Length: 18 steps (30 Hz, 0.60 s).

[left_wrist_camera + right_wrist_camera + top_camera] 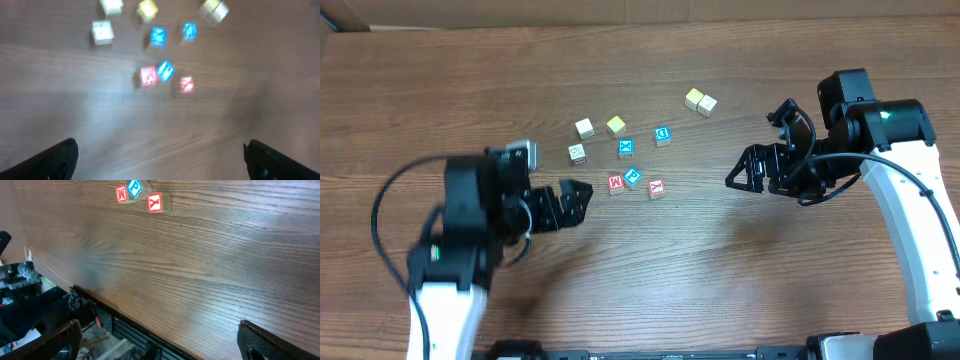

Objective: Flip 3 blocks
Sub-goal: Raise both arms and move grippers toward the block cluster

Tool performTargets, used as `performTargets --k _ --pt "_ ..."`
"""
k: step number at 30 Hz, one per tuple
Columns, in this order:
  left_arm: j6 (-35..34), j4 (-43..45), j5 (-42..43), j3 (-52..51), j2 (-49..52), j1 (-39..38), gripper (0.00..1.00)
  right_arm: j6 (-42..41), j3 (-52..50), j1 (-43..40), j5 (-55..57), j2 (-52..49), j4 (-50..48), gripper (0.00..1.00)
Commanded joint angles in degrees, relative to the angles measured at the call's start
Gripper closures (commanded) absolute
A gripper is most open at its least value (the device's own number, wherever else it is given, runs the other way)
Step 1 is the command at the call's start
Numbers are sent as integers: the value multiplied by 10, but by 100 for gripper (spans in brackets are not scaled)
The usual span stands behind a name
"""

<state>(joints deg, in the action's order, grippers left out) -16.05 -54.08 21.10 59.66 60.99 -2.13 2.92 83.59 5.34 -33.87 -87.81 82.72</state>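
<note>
Three blocks lie close together mid-table: a red-faced cube (pixel 616 183), a blue P cube (pixel 633 177) touching it, and a second red-faced cube (pixel 656 188) just to the right. The left wrist view shows them blurred ahead: red (pixel 148 77), blue (pixel 165 70), red (pixel 186 84). They sit at the top of the right wrist view: red M (pixel 121 193), blue P (pixel 134 188), red (pixel 155 202). My left gripper (pixel 578 200) (pixel 162 165) is open and empty, just left of the blocks. My right gripper (pixel 750 152) (pixel 160 345) is open and empty, off to their right.
Behind the three blocks stand blue X (pixel 626 148) and blue D (pixel 662 135) cubes, a yellow cube (pixel 616 125), two white cubes (pixel 584 127) (pixel 577 152), and a yellow-and-cream pair (pixel 700 101). The table's front edge (pixel 115 312) and equipment below show in the right wrist view.
</note>
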Motion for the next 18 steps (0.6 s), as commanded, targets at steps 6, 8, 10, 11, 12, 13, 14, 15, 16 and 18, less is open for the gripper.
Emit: performTargets --k 6,8,10,11,12,13,14,15,16,18 --pt "21 -97 -23 135 124 2 0 5 13 2 30 4 -26 0" --pt "26 -97 -31 135 124 2 0 5 13 2 30 4 -29 0" --pt "26 -97 -46 135 124 2 0 5 13 2 30 4 -32 0" --pt "22 -98 -46 135 126 2 0 5 13 2 29 4 -32 0" --pt "22 -100 -46 135 127 2 0 5 13 2 29 4 -35 0" --pt "22 -102 -46 135 128 2 0 5 13 2 29 4 -40 0" --pt "23 -104 -46 135 129 2 0 5 13 2 29 4 -43 0" --pt "23 -105 -46 135 129 2 0 3 13 2 29 4 -46 0" --pt "23 -104 -46 135 129 2 0 3 13 2 27 4 -48 0" --pt "23 -107 -46 135 129 2 0 3 13 2 27 4 -52 0"
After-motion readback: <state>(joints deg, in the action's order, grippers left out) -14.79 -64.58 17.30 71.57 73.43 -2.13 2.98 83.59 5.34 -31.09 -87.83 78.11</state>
